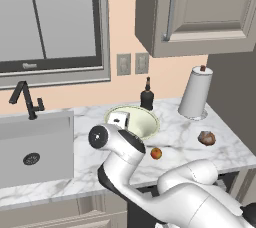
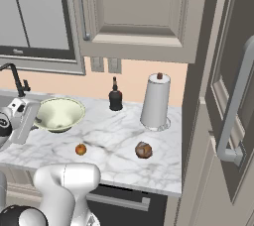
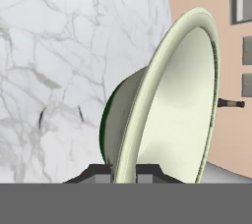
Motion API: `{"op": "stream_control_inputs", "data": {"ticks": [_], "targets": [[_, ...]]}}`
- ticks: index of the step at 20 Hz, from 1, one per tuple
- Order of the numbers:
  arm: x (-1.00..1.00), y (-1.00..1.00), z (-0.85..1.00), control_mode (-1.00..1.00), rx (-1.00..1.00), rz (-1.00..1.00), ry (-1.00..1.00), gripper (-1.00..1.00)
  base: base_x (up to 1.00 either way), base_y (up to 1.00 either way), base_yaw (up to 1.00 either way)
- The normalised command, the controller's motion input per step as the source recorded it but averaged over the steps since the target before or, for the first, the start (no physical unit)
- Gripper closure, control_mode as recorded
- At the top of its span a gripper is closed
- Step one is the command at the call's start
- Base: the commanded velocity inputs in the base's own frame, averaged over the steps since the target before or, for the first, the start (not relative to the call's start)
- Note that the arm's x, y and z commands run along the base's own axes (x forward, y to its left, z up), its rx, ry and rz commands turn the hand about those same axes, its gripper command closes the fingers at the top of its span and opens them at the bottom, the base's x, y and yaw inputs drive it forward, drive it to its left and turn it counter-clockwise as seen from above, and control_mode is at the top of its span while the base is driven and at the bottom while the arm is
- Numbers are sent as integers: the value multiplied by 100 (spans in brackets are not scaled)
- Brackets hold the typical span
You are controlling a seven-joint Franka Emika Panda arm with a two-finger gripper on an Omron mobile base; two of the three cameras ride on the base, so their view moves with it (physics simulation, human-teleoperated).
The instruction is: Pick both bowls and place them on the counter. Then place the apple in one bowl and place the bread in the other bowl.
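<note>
My gripper [image 1: 121, 123] [image 2: 34, 121] [image 3: 125, 173] is shut on the near rim of the pale cream-green bowl [image 1: 139, 119] [image 2: 58, 113] [image 3: 182, 95]. The bowl sits low at the back left of the white marble counter [image 1: 175, 134] [image 2: 111, 136], a little tilted; whether its base touches the slab I cannot tell. The small red-orange apple [image 1: 156, 153] [image 2: 81, 148] lies on the counter in front of the bowl. To its right rests the brown lumpy bread [image 1: 206, 138] [image 2: 143, 149]. The other bowl is out of view.
A sink [image 1: 35, 147] with a black faucet [image 1: 25, 99] lies left of the bowl. A dark bottle [image 1: 147, 97] [image 2: 115, 98] and a paper towel roll [image 1: 196, 93] [image 2: 156, 101] stand at the back wall. An open cabinet door [image 2: 233, 101] hangs at the right.
</note>
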Motion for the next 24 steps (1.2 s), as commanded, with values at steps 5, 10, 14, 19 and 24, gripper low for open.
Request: {"op": "stream_control_inputs", "data": {"ticks": [5,10,14,19,24], "targets": [[15,5,-21,-100,-8,0,2,100,0,0,0],[34,13,-26,-100,-3,0,0,100,0,0,0],[38,4,-23,-100,0,0,1,100,0,0,0],[37,0,-23,-100,0,2,0,100,0,0,0],[33,2,-31,-100,0,3,0,100,0,0,0]]}}
